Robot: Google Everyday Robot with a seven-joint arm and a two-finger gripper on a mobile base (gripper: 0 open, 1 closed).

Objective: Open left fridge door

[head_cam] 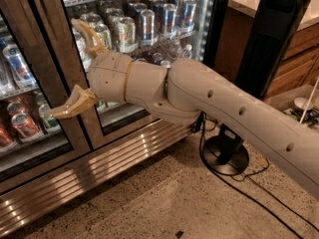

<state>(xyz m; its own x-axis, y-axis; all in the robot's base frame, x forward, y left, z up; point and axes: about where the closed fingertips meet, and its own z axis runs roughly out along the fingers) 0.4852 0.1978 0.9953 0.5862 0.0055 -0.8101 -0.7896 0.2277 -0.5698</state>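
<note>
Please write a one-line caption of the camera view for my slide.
Open gripper hovers at the bronze frame of the closed left fridge door.

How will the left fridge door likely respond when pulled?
The left fridge door looks rigid and probably heavy: glass in a wide metal frame. It likely swings rather than flexes. Its smooth frame may let the open gripper, spread before it, slip.

Silver-blue cans stood in rows behind the right-hand glass door, just right of the wide-spread gripper. A black tower fan rose from a round base beside a wooden counter. Black cables trailed over the speckled floor.
</note>
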